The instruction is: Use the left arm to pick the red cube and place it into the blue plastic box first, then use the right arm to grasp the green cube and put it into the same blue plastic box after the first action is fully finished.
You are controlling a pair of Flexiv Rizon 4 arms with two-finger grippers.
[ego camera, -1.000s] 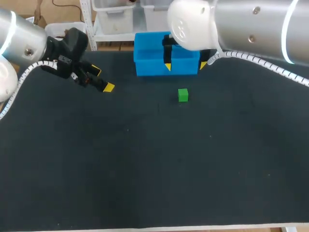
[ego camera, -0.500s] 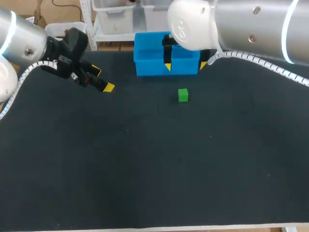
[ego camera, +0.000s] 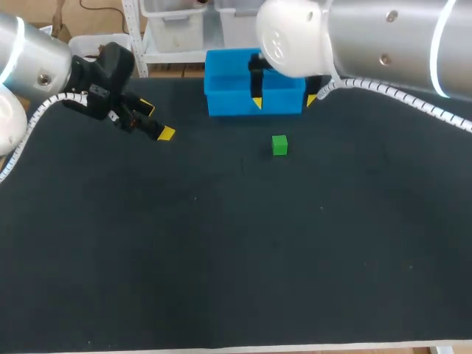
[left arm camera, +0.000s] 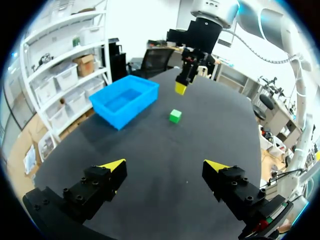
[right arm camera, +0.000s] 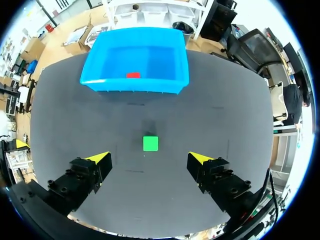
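Note:
The red cube [right arm camera: 133, 75] lies inside the blue plastic box [right arm camera: 135, 88] [ego camera: 221, 99] [left arm camera: 125, 100], seen only in the right wrist view. On the black table just in front of the box sits the green cube [ego camera: 279, 144] [left arm camera: 175, 116] [right arm camera: 150, 143]. My right gripper [ego camera: 283, 99] [right arm camera: 149, 160] hangs open above the table by the box's front wall, with the green cube ahead of its fingers. At the table's back left my left gripper [ego camera: 155, 121] [left arm camera: 165, 167] is open and holds nothing, well apart from the box and the cube.
The black table top [ego camera: 236, 251] stretches wide and bare toward the front edge. My right arm's thick white link [ego camera: 369, 37] hangs over the box's right end in the head view.

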